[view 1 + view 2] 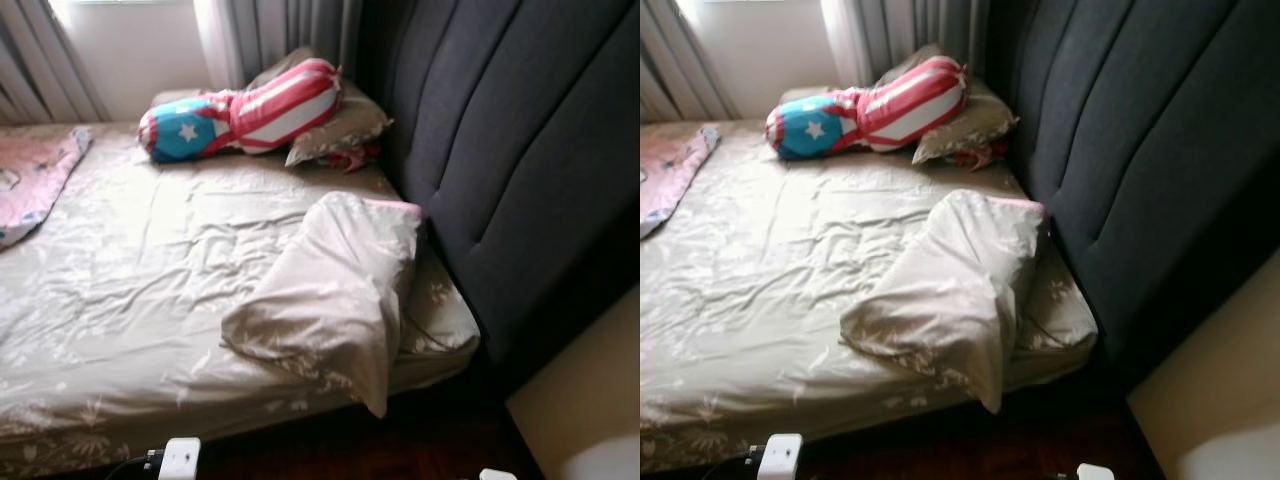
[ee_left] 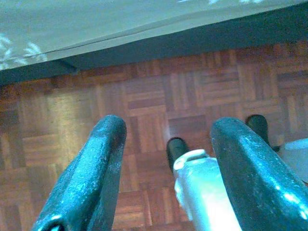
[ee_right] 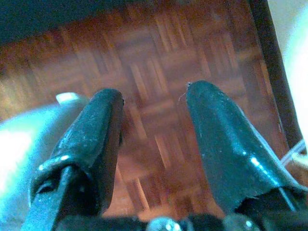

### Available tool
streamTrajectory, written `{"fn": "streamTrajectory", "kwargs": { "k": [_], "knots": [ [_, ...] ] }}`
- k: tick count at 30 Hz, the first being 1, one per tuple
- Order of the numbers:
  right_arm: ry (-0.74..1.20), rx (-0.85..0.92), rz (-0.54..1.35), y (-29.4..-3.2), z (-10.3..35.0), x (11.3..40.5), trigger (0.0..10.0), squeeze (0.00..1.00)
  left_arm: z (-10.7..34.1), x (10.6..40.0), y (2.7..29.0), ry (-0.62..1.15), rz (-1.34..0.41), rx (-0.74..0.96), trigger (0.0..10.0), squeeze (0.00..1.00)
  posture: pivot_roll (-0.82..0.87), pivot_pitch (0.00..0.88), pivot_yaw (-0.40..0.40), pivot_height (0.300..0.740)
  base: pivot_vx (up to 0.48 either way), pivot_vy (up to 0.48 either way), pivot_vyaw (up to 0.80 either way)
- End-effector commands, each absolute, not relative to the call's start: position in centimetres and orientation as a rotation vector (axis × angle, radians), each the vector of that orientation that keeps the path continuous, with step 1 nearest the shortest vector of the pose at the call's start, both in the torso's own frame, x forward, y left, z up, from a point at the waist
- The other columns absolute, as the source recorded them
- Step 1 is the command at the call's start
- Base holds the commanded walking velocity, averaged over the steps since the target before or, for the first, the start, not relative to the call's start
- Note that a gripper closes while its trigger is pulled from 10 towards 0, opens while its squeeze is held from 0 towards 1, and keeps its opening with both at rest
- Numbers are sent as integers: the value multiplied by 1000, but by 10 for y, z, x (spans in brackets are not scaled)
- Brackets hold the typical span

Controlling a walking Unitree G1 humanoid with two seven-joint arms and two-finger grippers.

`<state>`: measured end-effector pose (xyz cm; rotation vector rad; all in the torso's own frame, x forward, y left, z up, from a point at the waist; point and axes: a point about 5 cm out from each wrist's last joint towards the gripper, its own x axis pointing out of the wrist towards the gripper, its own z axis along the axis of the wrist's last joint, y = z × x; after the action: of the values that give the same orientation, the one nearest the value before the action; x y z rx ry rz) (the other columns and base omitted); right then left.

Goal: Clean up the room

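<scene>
You are looking down at a bed (image 1: pixel 150 300) with a crumpled beige sheet that has a pale leaf pattern. A dark grey padded headboard (image 1: pixel 500 150) stands along the bed's side at 3 o'clock.

A beige pillow (image 1: pixel 335 290) lies out of place near the middle of your view. It is tilted, and its low corner hangs over the bed's edge at 5 o'clock. Its top end touches the headboard.

Up at 12 o'clock a long cushion (image 1: pixel 240 110) lies on the bed. It has red and white stripes and a blue end with a white star. It leans on a second beige pillow (image 1: pixel 340 130) just beside the headboard. Grey curtains (image 1: pixel 290 30) hang behind them.

At 9 o'clock a pink blanket (image 1: pixel 35 175) lies on the far part of the bed.

Your left gripper (image 2: pixel 166 144) hangs low over the brown wooden floor (image 2: pixel 144 96), near the bed's edge. Its two black fingers are spread wide and hold nothing. Your right gripper (image 3: pixel 154 120) also hangs over the wooden floor, with its fingers wide apart and empty.

At 6 o'clock a small white box (image 1: pixel 180 458) with a black cable sits at the foot of your view.
</scene>
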<state>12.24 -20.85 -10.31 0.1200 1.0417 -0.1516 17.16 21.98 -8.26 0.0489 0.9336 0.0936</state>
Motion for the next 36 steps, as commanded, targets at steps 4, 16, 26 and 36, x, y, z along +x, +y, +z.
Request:
{"fn": "streamTrajectory", "kwargs": {
  "k": [4, 16, 26, 36],
  "knots": [
    [1004, 120, -149, -209, -99, 132, 10000, 0, -84, 168, 221, 952, 99, 36, 10000, 0, -73, 0, -15, 723, 0, 0, 0],
    [994, 130, -146, -209, -99, 133, 10000, 0, -84, 168, 221, 954, 109, 30, 10000, 0, -76, 0, -15, 723, 0, 0, 0],
    [990, 111, -132, -210, -98, 134, 10000, 0, -84, 168, 221, 954, 111, 29, 10000, 0, -75, 0, -17, 723, 75, 0, 0],
    [984, 99, -111, -209, -98, 136, 10000, 0, -84, 168, 221, 954, 114, 26, 10000, 0, -77, 0, -18, 723, 258, 0, 658]
  ]
}}
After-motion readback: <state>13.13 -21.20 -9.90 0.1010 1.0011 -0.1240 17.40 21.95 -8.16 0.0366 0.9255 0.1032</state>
